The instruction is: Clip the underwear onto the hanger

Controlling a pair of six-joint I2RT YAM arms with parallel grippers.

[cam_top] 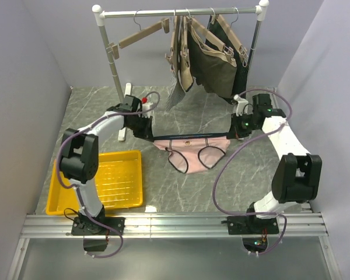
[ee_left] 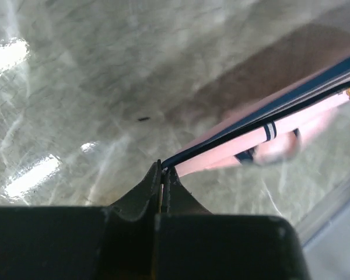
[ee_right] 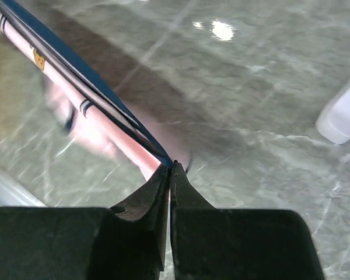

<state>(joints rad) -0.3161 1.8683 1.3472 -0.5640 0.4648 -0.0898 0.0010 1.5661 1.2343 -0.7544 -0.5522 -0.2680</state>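
The right edge of the left wrist view cuts off the pale pink underwear with navy edging point(ee_left: 233, 147), and its hanging part is blurred. In the right wrist view, a white rounded object point(ee_right: 344, 114) is cut off; we cannot identify it.

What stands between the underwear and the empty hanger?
Nothing visible does. The underwear, pinched by left gripper and right gripper, has open space up to the hanger; a grey mesh garment hangs just right of that path.
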